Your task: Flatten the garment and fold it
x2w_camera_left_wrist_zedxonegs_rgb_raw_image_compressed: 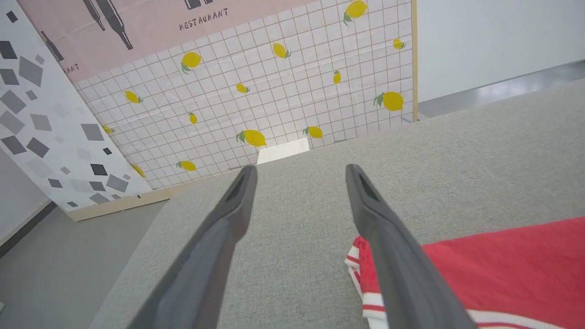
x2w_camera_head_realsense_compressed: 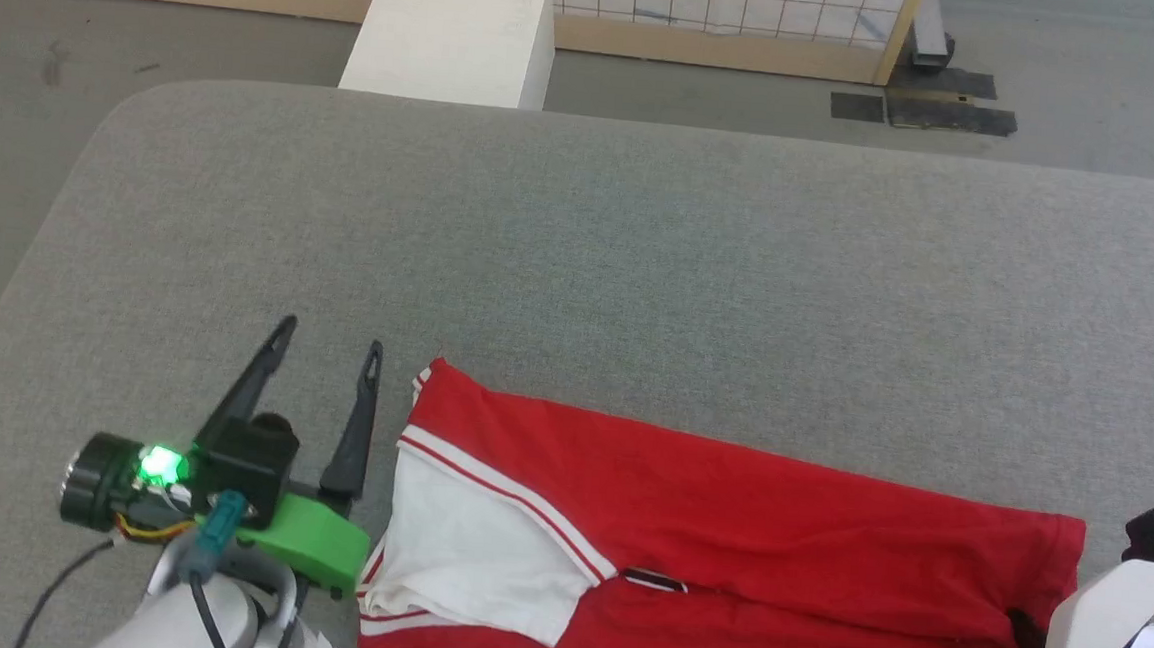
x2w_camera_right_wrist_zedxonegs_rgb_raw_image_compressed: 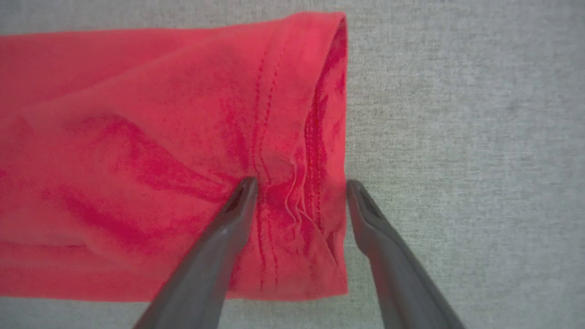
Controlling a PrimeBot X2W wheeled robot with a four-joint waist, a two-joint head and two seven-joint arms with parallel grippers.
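The garment (x2w_camera_head_realsense_compressed: 744,535) lies as a long folded band on the pad (x2w_camera_head_realsense_compressed: 642,248), near its front edge. The left gripper (x2w_camera_head_realsense_compressed: 331,334) stands wide open and empty, just beside the sleeve end. The right gripper (x2w_camera_right_wrist_zedxonegs_rgb_raw_image_compressed: 301,182) is wide open astride the hem, gripping nothing. The cloth looks light, limp and crease-prone. Pinch at hem corners and shoulder seams.

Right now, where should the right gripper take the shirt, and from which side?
Likely the stitched hem at the shirt's right end, from above and off its outer edge: it lies flat with layers stacked, and the open right gripper straddles that edge.
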